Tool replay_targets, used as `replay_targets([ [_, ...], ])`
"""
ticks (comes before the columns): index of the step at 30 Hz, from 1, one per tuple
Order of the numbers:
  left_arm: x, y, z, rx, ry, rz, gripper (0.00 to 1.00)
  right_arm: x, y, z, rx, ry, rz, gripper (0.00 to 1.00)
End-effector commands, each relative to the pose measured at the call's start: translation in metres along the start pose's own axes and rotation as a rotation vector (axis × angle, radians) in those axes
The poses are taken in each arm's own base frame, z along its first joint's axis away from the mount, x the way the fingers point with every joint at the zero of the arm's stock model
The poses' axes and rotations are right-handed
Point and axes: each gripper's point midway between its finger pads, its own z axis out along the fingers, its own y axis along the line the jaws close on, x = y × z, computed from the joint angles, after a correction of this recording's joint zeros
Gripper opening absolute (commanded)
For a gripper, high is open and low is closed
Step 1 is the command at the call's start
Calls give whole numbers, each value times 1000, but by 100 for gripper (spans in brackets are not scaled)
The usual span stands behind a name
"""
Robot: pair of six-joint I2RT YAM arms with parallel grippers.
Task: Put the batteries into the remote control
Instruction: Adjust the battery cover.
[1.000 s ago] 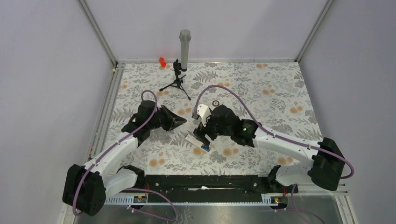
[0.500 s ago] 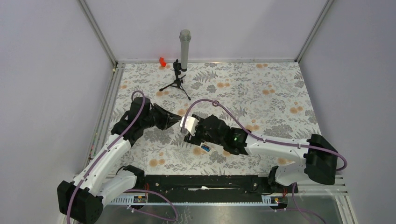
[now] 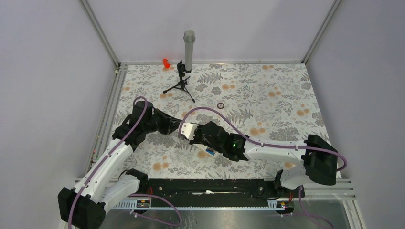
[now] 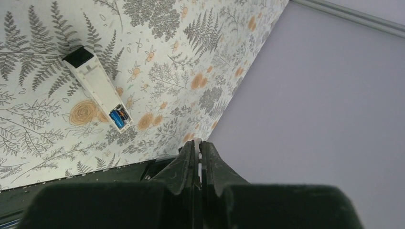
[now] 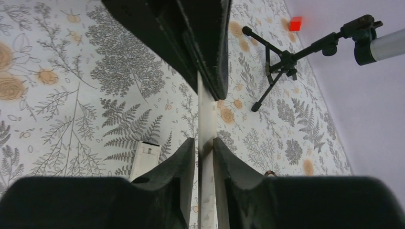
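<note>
The remote control lies flat on the patterned table, a slim white bar with its compartment open. The blue batteries sit inside that compartment at one end. From above only this end shows, beside my right arm. A thin white cover plate hangs above the table between both grippers. My left gripper is shut on one edge of it. My right gripper is closing both fingers around the opposite end. In the top view the plate sits where the two grippers meet.
A microphone on a small black tripod stands at the back of the table, with a small red object beside it. A dark little ring lies right of centre. Grey walls enclose the table.
My right gripper has travelled left to the left gripper and its fingers are closing around the white plate. The left arm has shifted slightly left, still holding the plate.
</note>
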Motion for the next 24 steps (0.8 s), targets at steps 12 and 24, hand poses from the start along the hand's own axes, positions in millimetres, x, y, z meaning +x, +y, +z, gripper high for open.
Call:
replay_targets([
  [12,15,-22,-10,117,77,-43,70,-17,-17,-3,80,-6,32,0],
  [24,-19,-37,-13,214,-132,581,87,-17,-8,-57,-201,40,452,0],
])
